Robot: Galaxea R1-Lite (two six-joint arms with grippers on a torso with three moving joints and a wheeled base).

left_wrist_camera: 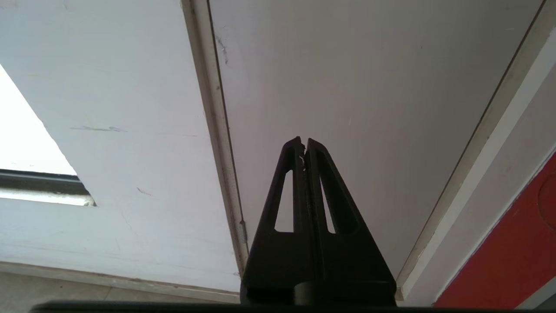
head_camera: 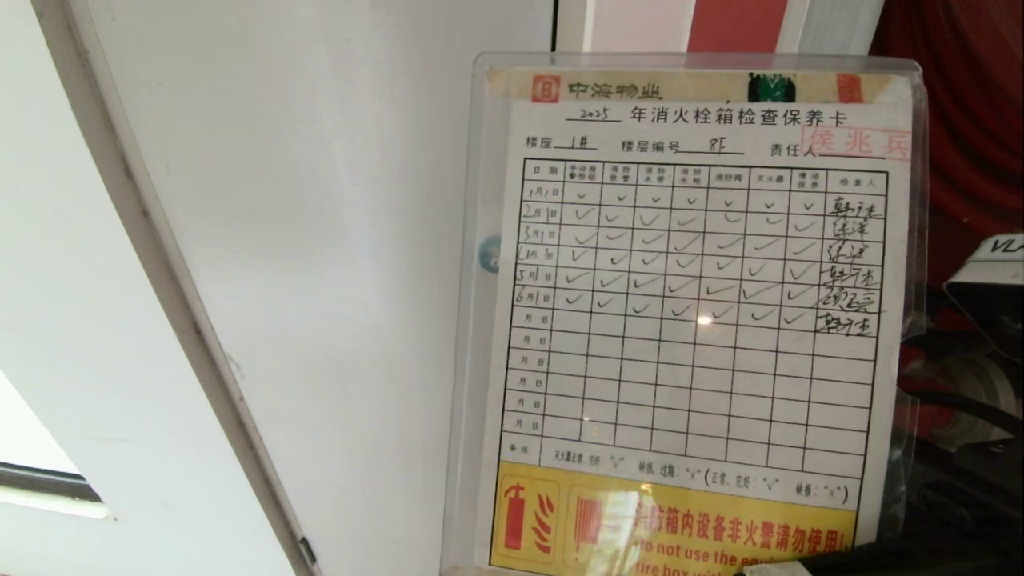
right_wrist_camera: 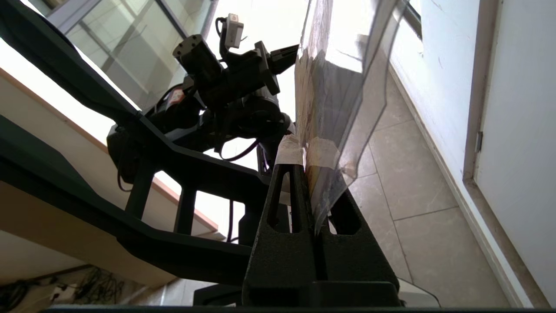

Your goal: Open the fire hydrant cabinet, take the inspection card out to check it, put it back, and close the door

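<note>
Right end effector pinching inspection card at bottom edge, card upright above it, left end effector pressed together, idle

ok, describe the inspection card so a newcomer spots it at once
Right of the white panel door, in the right half of the head view, is the inspection card in a clear sleeve. The right gripper pinches its bottom edge. Only it has a checkmark grid and yellow warning strip.

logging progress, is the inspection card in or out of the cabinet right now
Out. The inspection card is held up before the head camera, pinched at its lower edge in the shut jaws of the right gripper.
</note>
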